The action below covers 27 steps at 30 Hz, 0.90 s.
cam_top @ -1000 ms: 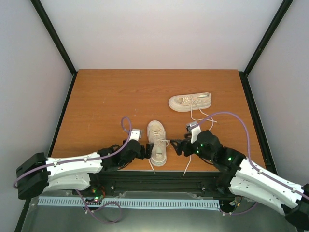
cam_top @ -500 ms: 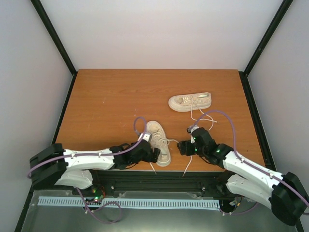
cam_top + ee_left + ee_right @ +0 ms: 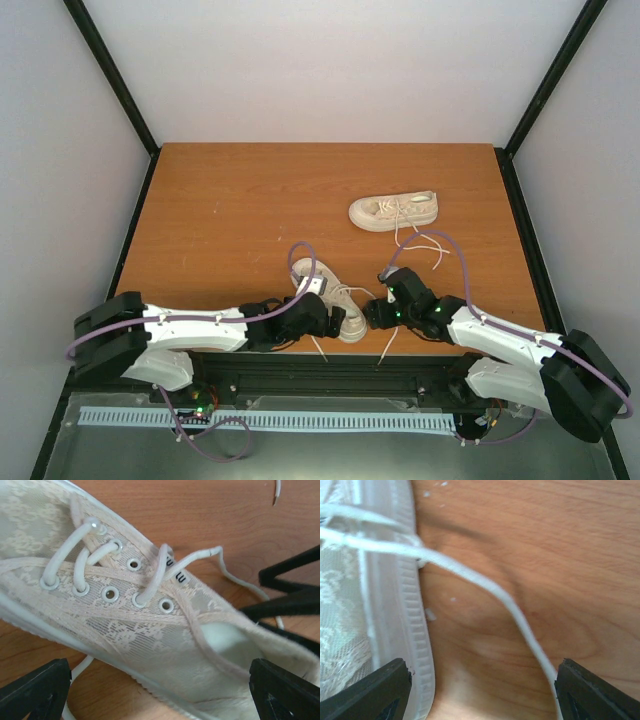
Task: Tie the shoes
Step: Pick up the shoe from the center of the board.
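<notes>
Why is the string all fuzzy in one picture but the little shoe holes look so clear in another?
Right wrist view: the thin white lace sits very near the lens, so it blurs. Left wrist view: the cream lace-fabric sneaker shows sharp metal eyelets. Top view: even light, only faint shadows.

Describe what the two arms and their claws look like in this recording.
The left arm and right arm have white shell links with black joints and black wrist housings. A thin purple cable loops along each. Small green lights glow on the right wrist. The left claw and right claw have flat matte-black fingers.
</notes>
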{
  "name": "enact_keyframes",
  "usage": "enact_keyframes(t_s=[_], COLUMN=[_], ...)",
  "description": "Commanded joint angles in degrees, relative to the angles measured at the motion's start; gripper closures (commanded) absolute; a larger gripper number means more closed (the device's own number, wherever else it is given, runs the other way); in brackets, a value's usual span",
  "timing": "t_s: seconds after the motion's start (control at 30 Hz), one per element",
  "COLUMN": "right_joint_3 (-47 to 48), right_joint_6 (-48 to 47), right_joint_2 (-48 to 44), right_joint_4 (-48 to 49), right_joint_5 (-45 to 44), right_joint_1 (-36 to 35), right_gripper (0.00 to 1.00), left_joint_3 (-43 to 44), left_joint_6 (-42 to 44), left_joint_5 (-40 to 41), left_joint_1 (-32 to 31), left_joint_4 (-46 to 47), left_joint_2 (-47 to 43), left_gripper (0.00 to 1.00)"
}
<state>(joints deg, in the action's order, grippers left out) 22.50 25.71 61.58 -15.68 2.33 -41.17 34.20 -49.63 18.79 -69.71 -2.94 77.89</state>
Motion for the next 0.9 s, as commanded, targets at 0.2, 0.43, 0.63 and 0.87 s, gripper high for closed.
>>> enact_keyframes(t_s=[0.2, 0.43, 0.63, 0.87], right_joint_3=[2.31, 4.92, 5.81, 5.74], right_joint_6=[3.49, 5.63, 6.25, 5.23], right_joint_2=[0.81, -1.37, -6.03, -1.86], right_joint_4=[3.67, -1.74, -6.06, -3.55], right_joint_5=[-0.9, -11.6, -15.88, -13.54], right_joint_1=[-12.57, -13.5, -12.1, -10.43], right_gripper=[0.2, 0.2, 0.19, 0.19], left_joint_3=[-4.27, -3.69, 4.08, 8.81], left_joint_6=[-3.99, -3.26, -4.79, -7.35], left_joint_5=[0.09, -1.63, 6.31, 12.61], left_joint_1=[-0.78, -1.13, -5.4, -6.74], left_joint_4=[-0.41, -4.59, -13.76, -19.75], left_joint_2=[-12.78, -10.54, -1.35, 6.06], left_gripper=[0.0, 0.0, 0.0, 0.07])
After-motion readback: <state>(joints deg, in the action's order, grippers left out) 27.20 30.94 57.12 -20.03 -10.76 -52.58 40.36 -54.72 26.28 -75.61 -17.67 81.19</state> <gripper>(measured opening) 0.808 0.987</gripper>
